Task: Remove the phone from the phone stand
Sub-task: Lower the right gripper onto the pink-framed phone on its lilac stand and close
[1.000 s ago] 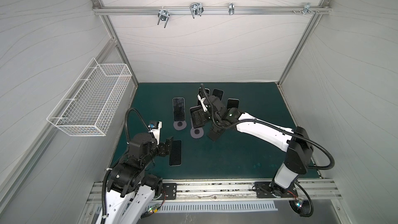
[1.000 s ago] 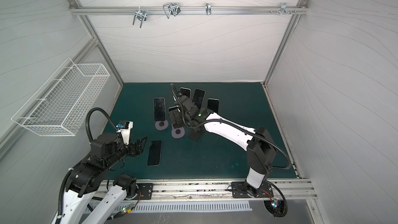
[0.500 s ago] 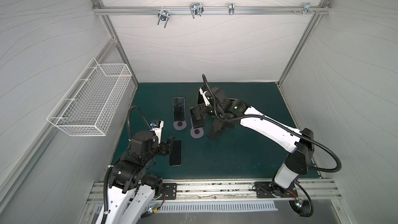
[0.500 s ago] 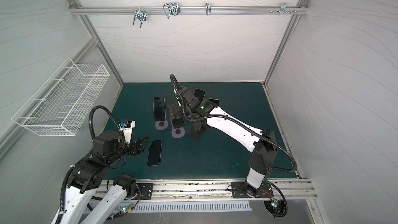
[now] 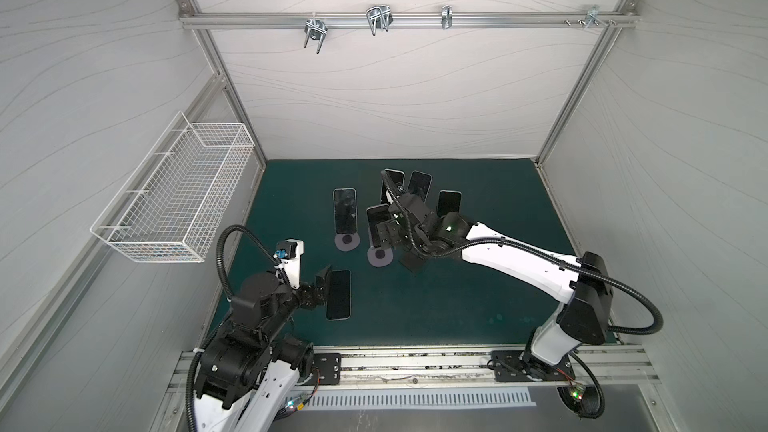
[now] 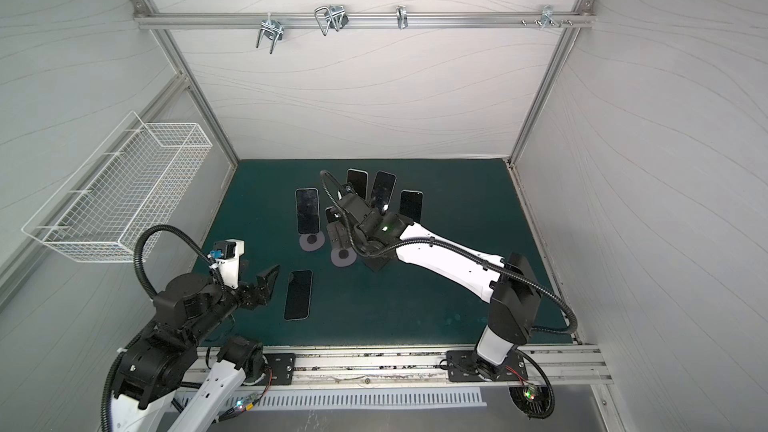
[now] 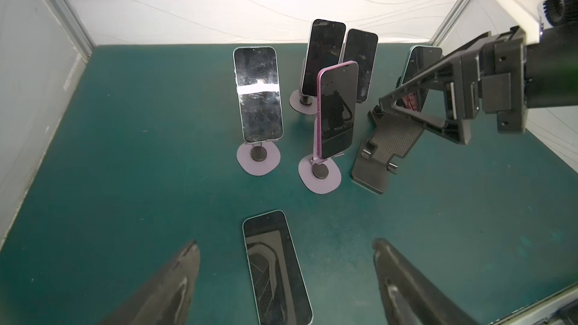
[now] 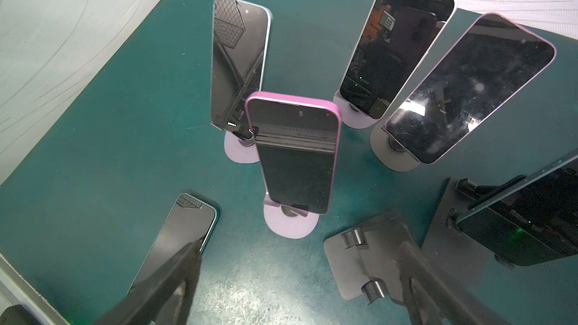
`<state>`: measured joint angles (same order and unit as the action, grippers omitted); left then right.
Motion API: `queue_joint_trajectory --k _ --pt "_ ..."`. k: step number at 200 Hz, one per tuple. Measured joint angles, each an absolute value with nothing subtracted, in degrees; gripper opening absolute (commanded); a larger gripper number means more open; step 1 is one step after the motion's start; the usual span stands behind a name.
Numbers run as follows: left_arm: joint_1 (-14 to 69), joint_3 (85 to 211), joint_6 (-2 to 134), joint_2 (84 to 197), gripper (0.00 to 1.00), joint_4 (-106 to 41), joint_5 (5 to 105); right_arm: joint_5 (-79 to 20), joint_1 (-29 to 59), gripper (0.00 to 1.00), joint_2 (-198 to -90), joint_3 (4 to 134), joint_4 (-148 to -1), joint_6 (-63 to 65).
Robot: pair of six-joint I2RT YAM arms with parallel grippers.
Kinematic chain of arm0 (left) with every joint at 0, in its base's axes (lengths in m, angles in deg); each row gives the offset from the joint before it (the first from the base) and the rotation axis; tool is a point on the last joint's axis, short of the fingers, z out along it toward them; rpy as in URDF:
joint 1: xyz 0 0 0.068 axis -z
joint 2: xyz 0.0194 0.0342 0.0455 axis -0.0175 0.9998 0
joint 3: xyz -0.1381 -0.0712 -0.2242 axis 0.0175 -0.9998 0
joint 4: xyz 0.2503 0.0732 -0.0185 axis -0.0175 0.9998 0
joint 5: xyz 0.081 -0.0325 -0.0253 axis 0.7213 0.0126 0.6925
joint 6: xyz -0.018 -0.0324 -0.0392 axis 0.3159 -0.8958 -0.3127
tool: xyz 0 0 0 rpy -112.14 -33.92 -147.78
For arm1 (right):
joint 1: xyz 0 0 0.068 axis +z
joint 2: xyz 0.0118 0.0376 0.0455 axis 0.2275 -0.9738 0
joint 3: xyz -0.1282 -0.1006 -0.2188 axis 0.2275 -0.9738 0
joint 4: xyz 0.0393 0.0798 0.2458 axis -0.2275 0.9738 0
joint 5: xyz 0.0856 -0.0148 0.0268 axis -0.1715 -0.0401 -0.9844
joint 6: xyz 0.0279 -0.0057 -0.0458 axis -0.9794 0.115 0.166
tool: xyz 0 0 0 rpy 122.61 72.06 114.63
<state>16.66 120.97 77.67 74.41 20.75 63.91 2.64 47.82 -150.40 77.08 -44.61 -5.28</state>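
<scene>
Above purple phone (image 8: 295,157) on stand (image 8: 291,228), right jaws open (arm drawn back); left jaws open wider, off flat phone (image 6: 298,295).

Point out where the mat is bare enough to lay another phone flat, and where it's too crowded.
Widest free patch: the near mat between the flat phone and the right arm. Also the far right corner and the far left corner. Crowded: the middle, with the standing phones and the empty black stand.
</scene>
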Motion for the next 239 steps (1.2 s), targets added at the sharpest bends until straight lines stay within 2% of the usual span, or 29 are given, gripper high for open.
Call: queue_joint_trajectory --k 40,73,156,239 --pt "16.7 119.8 77.1 75.4 0.94 17.6 63.9 5.0 49.0 0.99 -151.1 77.4 -44.9 -5.5" --pt "17.1 118.4 75.1 77.2 0.94 14.0 64.4 6.3 49.0 0.99 -153.5 79.4 -45.1 -5.2" --pt "19.2 117.7 72.5 92.5 0.95 8.7 65.2 6.9 49.0 0.99 -157.0 81.8 -45.5 -4.8" --pt "21.3 116.6 74.5 91.9 0.95 9.2 67.0 6.0 48.3 0.99 -159.1 81.9 -46.3 -4.5"
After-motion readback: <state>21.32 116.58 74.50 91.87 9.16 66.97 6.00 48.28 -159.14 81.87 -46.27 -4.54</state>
